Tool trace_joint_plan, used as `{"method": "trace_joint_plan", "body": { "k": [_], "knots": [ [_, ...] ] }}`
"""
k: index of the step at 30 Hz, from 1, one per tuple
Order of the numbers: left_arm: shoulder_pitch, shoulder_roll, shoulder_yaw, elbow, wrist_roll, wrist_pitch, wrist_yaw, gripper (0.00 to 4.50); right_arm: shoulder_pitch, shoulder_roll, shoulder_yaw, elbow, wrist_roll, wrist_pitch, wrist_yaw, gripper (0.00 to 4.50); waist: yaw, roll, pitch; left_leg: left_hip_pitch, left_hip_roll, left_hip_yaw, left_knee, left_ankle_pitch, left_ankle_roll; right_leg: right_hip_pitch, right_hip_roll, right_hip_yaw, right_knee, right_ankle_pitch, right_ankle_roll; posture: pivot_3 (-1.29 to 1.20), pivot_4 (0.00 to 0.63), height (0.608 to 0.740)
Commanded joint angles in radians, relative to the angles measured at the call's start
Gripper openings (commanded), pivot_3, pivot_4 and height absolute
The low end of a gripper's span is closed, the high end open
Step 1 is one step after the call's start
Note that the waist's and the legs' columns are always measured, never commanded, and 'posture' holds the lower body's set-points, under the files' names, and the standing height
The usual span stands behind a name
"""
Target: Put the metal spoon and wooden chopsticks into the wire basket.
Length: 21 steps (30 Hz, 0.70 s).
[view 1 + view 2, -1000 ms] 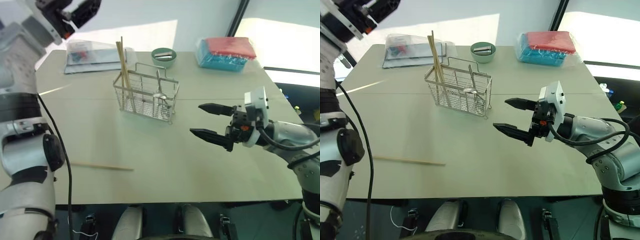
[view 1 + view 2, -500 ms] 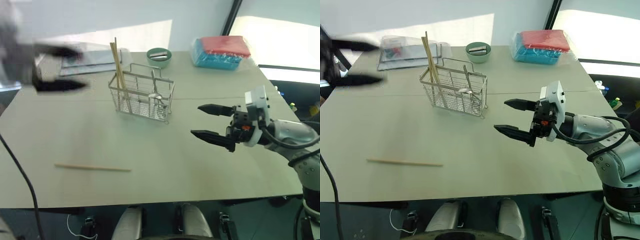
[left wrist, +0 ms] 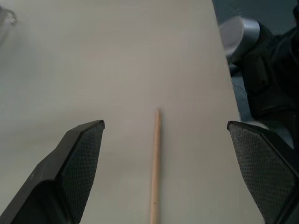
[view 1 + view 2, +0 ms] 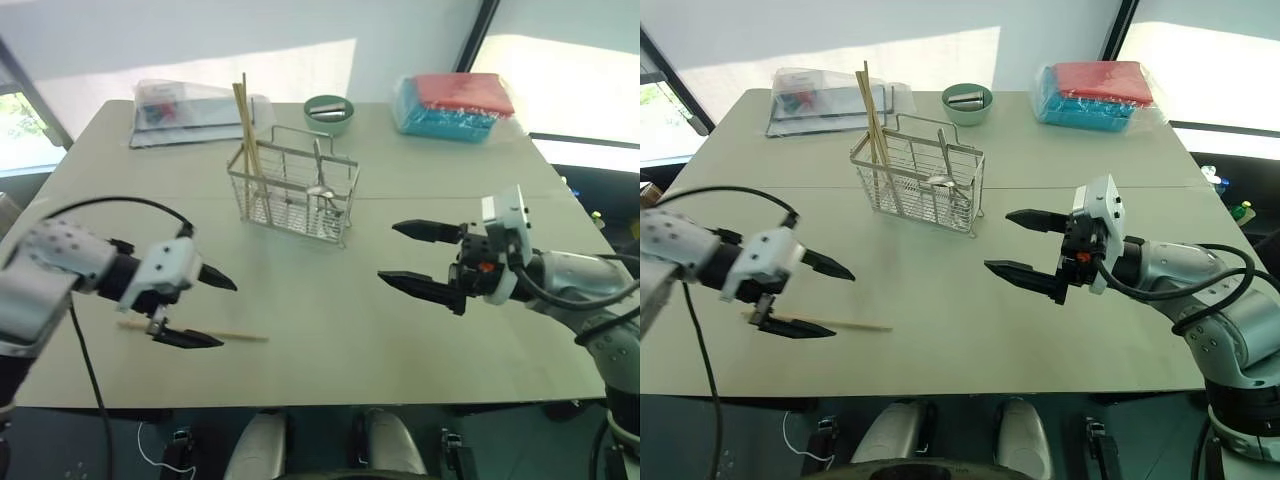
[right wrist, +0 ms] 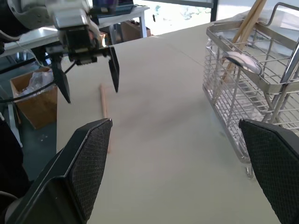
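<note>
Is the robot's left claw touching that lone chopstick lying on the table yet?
Apart. In the left wrist view the loose chopstick lies on the table between the open fingers of the left gripper, with bare tabletop on both sides.

The basket [image 4: 292,196] is shiny silver wire mesh, with a glossy metal spoon [image 4: 320,190] inside. The chopsticks [image 4: 246,130] and the loose stick [image 3: 154,168] are pale matt wood. The table [image 4: 320,300] looks smooth and matt. The finger pads [image 3: 79,163] are black with fine rough texture.
</note>
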<state>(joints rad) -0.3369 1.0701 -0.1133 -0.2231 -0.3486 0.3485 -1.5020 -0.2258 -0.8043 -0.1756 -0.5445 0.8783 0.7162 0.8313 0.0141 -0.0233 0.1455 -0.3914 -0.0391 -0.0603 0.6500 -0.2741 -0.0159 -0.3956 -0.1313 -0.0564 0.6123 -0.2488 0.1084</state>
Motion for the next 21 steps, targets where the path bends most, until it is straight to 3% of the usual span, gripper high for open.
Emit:
{"method": "trace_joint_plan", "body": {
  "k": [1,11,14,21],
  "knots": [
    [-0.025,-0.021,-0.076,0.049,0.101,-0.09,0.001,4.44,0.031,-0.022,-0.022,-0.061,-0.002,-0.014,0.014,4.5,-0.001,0.0,0.0,0.0,0.0,0.0,0.0,0.0,0.0,0.0,0.0,0.0,0.0,0.0,0.0,0.0,0.15,0.667],
    [-0.042,-0.08,-0.243,0.224,0.32,-0.28,0.005,4.44,0.044,-0.023,-0.018,-0.076,-0.011,-0.021,0.004,4.5,0.001,0.001,-0.001,0.001,0.001,0.0,0.0,0.0,0.0,0.0,0.001,-0.001,0.001,0.0,0.0,0.0,0.15,0.667],
    [-0.05,-0.091,-0.246,0.242,0.32,-0.285,-0.008,3.61,0.049,-0.025,-0.018,-0.082,-0.005,-0.016,0.006,4.5,0.003,0.003,-0.003,0.001,0.0,0.0,0.0,0.0,0.0,0.002,0.001,-0.001,0.0,0.0,0.0,0.0,0.15,0.667],
    [-0.07,-0.122,-0.236,0.26,0.32,-0.261,0.006,0.11,0.064,-0.035,-0.02,-0.083,-0.012,-0.023,0.025,4.5,-0.003,0.003,-0.005,0.002,0.001,0.0,0.0,0.0,0.001,0.001,0.002,-0.001,0.001,0.0,0.002,0.0,0.15,0.667]
  ]
}}
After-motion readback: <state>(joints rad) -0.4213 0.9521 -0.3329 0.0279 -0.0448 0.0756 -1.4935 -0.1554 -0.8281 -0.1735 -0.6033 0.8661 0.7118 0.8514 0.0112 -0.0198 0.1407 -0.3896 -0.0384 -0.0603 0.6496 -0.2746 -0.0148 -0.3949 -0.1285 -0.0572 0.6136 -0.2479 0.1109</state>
